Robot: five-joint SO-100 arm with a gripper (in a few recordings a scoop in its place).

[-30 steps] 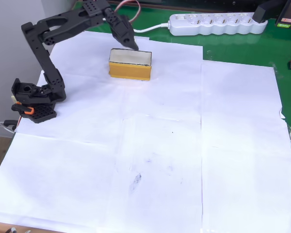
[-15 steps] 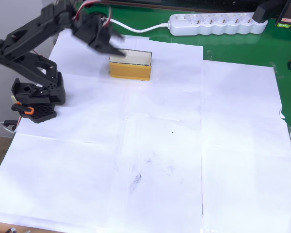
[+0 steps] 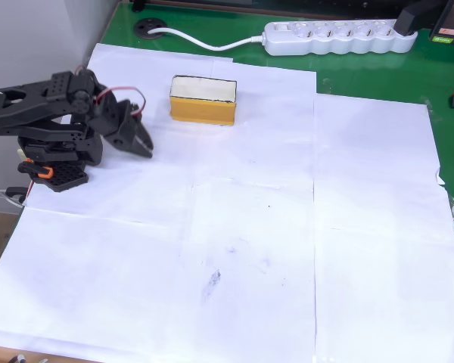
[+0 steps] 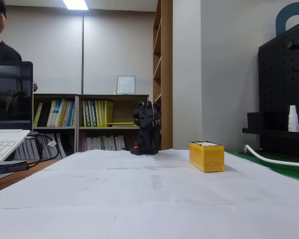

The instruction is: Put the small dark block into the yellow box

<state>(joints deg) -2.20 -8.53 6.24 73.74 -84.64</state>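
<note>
Overhead view: black arm folded over its base at the left, end effector [image 3: 140,141] empty, fingers slightly apart. Yellow box [image 3: 203,100] sits on the paper-covered counter [image 3: 287,249], well apart to the right.

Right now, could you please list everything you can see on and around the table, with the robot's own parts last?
yellow box: one, mustard-yellow sides, pale cream inside, upper middle of the paper in the overhead view.
paper sheets: several, white, covering most of the table.
table: one, green, showing along the far and right edges.
power strip: one, white, at the top of the overhead view, white cable running left.
laptop: one, pale, at the left edge of the fixed view.
bookshelf: one, brown, behind the table, holding books.
person: one, dark top, behind the laptop.
arm: one, black, folded at the paper's left edge.
gripper: one, black, low over the paper, apart from the box.
</note>
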